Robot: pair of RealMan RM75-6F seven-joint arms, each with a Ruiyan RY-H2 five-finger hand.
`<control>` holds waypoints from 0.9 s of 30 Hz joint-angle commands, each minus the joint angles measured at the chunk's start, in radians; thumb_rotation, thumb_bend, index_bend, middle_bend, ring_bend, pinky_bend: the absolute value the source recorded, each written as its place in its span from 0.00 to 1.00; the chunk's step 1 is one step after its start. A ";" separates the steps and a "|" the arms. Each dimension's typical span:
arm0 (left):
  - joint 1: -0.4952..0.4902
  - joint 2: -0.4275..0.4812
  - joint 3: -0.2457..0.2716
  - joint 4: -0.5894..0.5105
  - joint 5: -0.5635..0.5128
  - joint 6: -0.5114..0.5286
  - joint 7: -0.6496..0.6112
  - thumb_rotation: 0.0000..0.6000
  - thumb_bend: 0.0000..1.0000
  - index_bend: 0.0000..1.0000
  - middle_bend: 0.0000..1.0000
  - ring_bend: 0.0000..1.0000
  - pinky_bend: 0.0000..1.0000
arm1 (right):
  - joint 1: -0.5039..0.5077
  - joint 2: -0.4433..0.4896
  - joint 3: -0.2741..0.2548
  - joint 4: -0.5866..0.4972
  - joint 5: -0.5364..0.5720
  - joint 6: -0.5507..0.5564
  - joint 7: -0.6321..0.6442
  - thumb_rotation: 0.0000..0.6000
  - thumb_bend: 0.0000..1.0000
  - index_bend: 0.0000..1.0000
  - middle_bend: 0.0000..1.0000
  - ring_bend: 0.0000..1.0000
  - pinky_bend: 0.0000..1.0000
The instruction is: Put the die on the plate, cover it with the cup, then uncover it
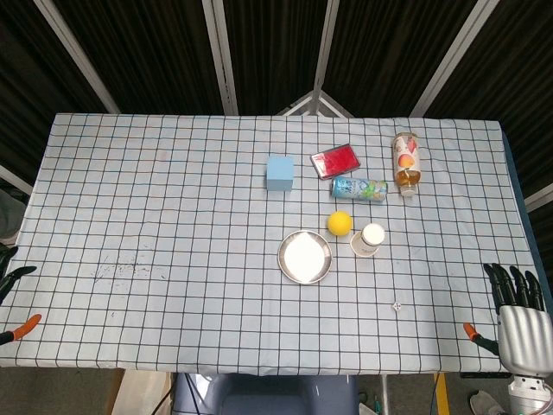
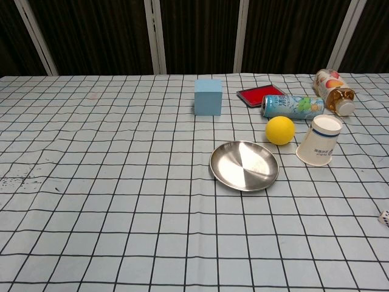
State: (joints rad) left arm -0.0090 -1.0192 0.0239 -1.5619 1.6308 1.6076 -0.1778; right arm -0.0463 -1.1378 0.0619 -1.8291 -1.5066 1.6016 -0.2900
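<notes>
A small white die (image 1: 397,305) lies on the checked cloth, right of and nearer than the plate; the chest view shows the die (image 2: 384,218) at its right edge. The round metal plate (image 1: 283,257) (image 2: 214,164) is bare. A white paper cup (image 1: 370,239) (image 2: 319,141) stands mouth down just right of the plate. My right hand (image 1: 517,311) hovers at the table's near right corner, fingers spread, holding nothing. Only the fingertips of my left hand (image 1: 10,281) show at the near left edge, apart and holding nothing. Neither hand appears in the chest view.
A yellow ball (image 1: 340,223) (image 2: 280,130) sits between plate and cup. Behind them lie a drink can (image 1: 359,188) (image 2: 292,106), a red flat box (image 1: 335,161) (image 2: 261,95) and a bottle (image 1: 406,162) (image 2: 333,83). A light blue cube (image 1: 279,172) (image 2: 208,97) stands further left.
</notes>
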 commanded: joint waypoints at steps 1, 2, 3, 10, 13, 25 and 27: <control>0.011 0.002 -0.002 0.015 0.004 0.022 -0.029 1.00 0.30 0.21 0.00 0.00 0.02 | 0.000 -0.003 -0.002 -0.001 0.001 -0.002 -0.006 1.00 0.08 0.10 0.13 0.06 0.00; 0.014 0.003 -0.004 0.018 0.002 0.028 -0.038 1.00 0.30 0.21 0.00 0.00 0.02 | 0.000 -0.003 -0.002 -0.001 0.000 -0.001 -0.006 1.00 0.08 0.10 0.13 0.06 0.00; 0.015 0.003 -0.005 0.019 0.001 0.031 -0.042 1.00 0.30 0.21 0.00 0.00 0.02 | 0.000 -0.004 -0.002 0.000 0.000 0.000 -0.007 1.00 0.08 0.10 0.13 0.06 0.00; 0.020 -0.001 -0.001 0.027 0.010 0.041 -0.041 1.00 0.30 0.21 0.00 0.00 0.02 | 0.002 -0.002 -0.002 0.002 0.009 -0.010 0.001 1.00 0.08 0.10 0.14 0.06 0.00; 0.017 -0.003 -0.002 0.026 0.010 0.035 -0.037 1.00 0.30 0.21 0.00 0.00 0.02 | 0.005 -0.003 -0.001 0.001 0.009 -0.014 0.002 1.00 0.08 0.11 0.14 0.06 0.00; 0.021 -0.001 0.000 0.016 0.005 0.033 -0.026 1.00 0.30 0.21 0.00 0.00 0.02 | 0.019 -0.105 0.006 -0.007 0.071 -0.055 0.028 1.00 0.08 0.27 0.13 0.06 0.00; 0.020 0.000 0.001 0.014 0.004 0.029 -0.028 1.00 0.30 0.21 0.00 0.00 0.02 | 0.022 -0.139 0.003 -0.017 0.089 -0.070 0.032 1.00 0.08 0.29 0.13 0.06 0.00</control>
State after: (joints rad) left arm 0.0114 -1.0193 0.0248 -1.5472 1.6350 1.6374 -0.2054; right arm -0.0262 -1.2379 0.0615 -1.8358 -1.4424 1.5403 -0.2599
